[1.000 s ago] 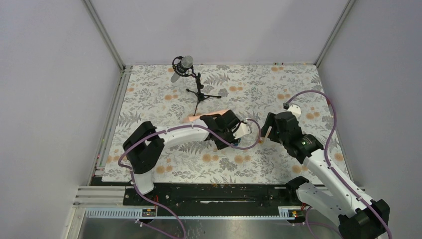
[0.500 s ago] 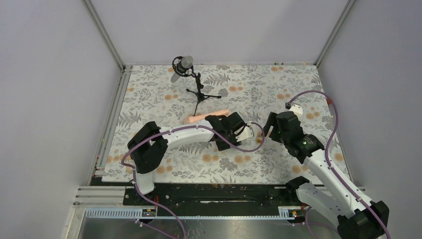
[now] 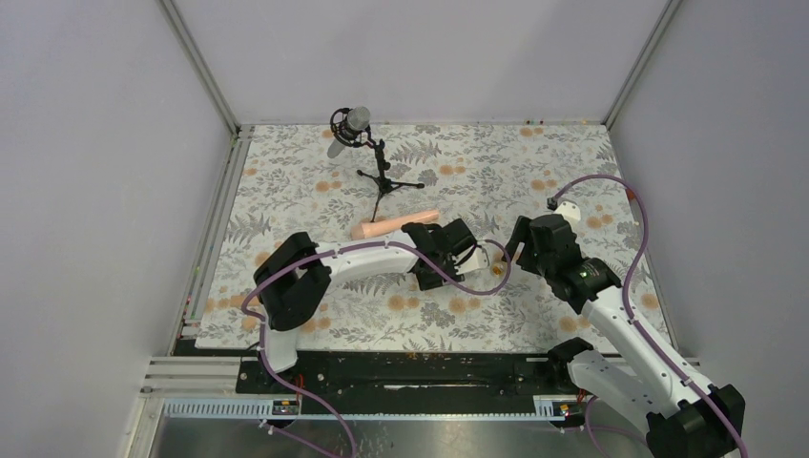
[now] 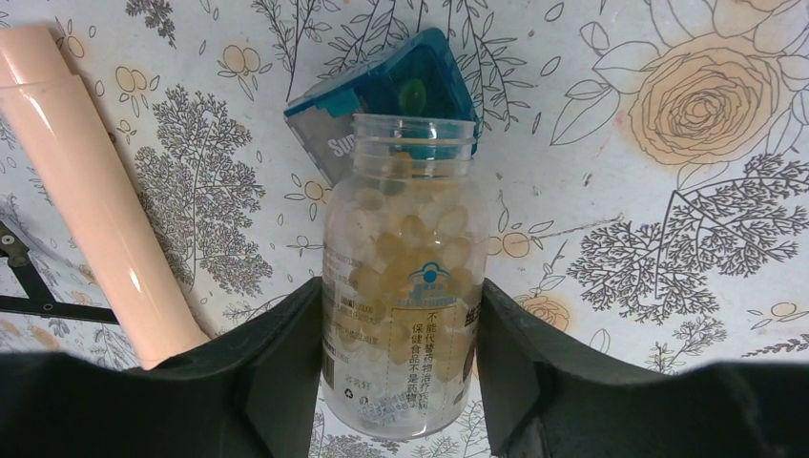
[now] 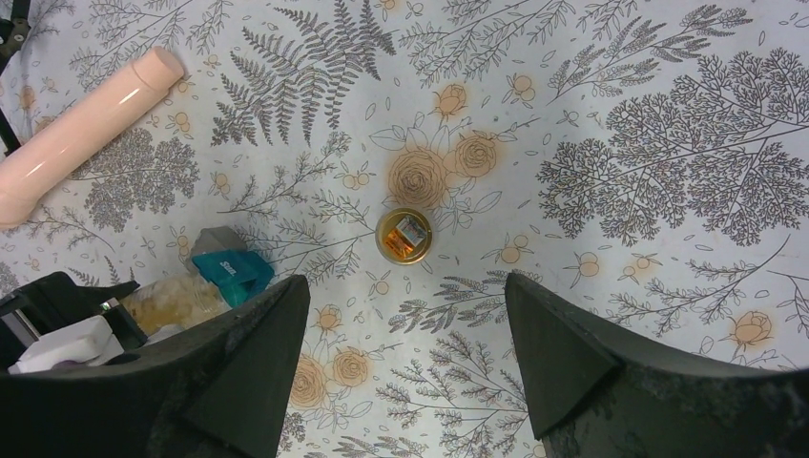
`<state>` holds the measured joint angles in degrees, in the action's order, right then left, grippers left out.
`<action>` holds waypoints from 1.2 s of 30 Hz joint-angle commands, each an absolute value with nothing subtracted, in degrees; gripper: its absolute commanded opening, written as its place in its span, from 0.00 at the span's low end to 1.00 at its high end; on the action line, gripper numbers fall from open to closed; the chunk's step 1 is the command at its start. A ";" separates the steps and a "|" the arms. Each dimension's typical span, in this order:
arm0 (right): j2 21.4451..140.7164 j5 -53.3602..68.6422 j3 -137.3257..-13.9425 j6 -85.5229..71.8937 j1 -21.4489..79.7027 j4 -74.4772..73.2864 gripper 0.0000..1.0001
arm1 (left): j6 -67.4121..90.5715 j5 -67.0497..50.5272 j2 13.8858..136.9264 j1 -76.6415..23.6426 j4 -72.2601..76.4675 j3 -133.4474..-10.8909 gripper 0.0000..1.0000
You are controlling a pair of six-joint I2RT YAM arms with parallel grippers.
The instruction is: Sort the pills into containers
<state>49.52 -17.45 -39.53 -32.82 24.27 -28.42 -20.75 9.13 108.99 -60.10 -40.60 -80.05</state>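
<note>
The setting was a robotics laboratory test cell. Plain grey wall panels [image 3: 410, 57] set in aluminium frame posts [image 3: 198, 65] enclosed a table [image 3: 286, 181] under a floral-print cover. A left arm [image 3: 358, 258] and a right arm [image 3: 630, 334] were bolted to a black base plate [image 3: 429, 367], and a microphone [image 3: 351, 122] stood on a tripod.

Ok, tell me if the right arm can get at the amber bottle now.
Probably yes: the amber bottle stands uncovered straight ahead of the open right end effector, the teal box well aside.
</note>
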 commanded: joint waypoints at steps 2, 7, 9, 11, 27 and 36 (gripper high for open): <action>49.46 -18.10 -39.47 -32.38 23.73 -27.63 0.83 | -20.68 11.06 106.18 -60.21 -37.64 -78.98 0.00; 49.56 -17.28 -39.32 -32.45 23.69 -27.37 0.83 | -20.18 11.51 103.35 -60.14 -34.35 -76.66 0.00; 49.65 -16.83 -39.35 -32.44 23.69 -27.39 0.83 | -19.61 11.19 101.63 -59.81 -32.38 -74.79 0.00; 49.82 -16.54 -39.37 -32.32 23.60 -27.48 0.83 | -18.92 10.59 99.50 -59.41 -30.40 -72.79 0.00; 56.92 -11.19 -39.78 -31.23 23.55 -25.63 0.85 | -8.53 3.87 72.29 -56.01 3.89 -48.56 0.00; 67.99 -9.13 -40.99 -32.47 23.55 -23.91 0.87 | -3.26 3.16 54.16 -55.64 19.74 -40.92 0.00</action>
